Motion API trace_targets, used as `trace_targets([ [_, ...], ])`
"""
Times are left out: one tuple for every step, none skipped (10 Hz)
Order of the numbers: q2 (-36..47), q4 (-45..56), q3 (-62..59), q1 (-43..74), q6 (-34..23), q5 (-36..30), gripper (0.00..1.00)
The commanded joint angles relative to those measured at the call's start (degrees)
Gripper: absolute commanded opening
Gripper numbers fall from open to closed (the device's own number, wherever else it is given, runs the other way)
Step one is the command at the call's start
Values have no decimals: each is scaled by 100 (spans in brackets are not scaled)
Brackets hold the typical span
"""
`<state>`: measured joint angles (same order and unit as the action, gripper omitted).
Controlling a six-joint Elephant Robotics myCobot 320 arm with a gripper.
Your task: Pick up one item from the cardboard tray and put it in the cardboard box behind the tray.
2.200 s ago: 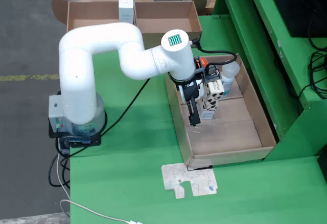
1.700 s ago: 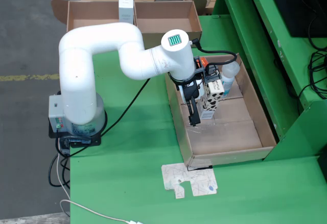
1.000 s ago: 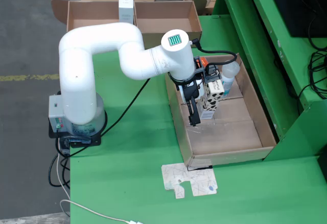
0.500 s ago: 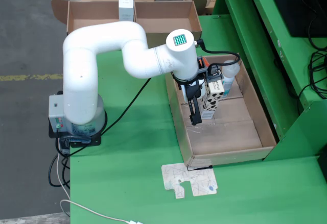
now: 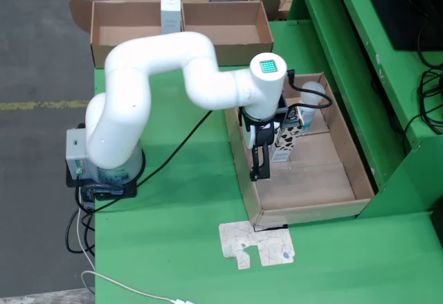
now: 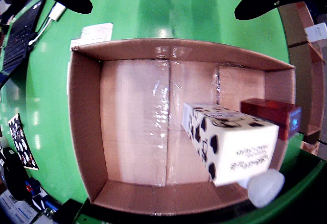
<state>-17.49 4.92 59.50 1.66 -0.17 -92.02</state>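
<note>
Overhead fixed view: white arm reaches from its base at the table's left edge out over the cardboard tray (image 5: 308,190), which lies along the right side of the green table (image 5: 173,248).

End effector (image 5: 257,172): black fingers hang down inside the tray beside its left wall. In the view that rides on the end effector the two finger tips show dark at the top corners, set wide apart with nothing between them, so it is released and carries nothing.

Step in hand, as judged: approach and choice of an item. To do it well, centre the parted fingers over one item only, square them to its flat sides, and descend without brushing the neighbours, which stand close together. The spotted carton is the tallest and nearest, hence the easiest to straddle.

Tray contents:
- spotted carton (image 6: 230,142), white with black patches, upright, in the rear half of the tray;
- red box (image 6: 271,114), just beside the carton;
- white-capped bottle (image 6: 263,188), against the carton on its other side.
The front half of the tray floor is bare cardboard.

Cardboard box (image 5: 221,30), at the table's far edge behind the tray: two compartments, with one small white carton (image 5: 170,14) upright at the divider. The tray's items are all well apart from it; none delivered yet.
</note>
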Motion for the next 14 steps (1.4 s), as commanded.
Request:
trace_targets([
  [-836,861,-3131,-151,81,164,100],
  [-897,881,-3342,-334,217,351,100],
  [-897,881,-3342,-334,217,351,100],
  [-757,756,-3189,-472,309,477,100],
  [-717,771,-3224,-539,356,516,100],
  [-923,1053,-3720,-580,402,558,100],
  [-1121,1289,-4147,-607,426,587,100],
  [-1584,1786,-5084,-605,449,612,100],
  [-2052,2093,-5950,-625,445,628,100],
  [-2142,1858,-5950,-641,440,641,100],
  [-2142,1858,-5950,-641,440,641,100],
  [-2279,1522,-5950,-680,447,675,100],
  [-2359,1337,-5950,-701,453,677,100],
  [-2359,1337,-5950,-701,453,677,100],
])
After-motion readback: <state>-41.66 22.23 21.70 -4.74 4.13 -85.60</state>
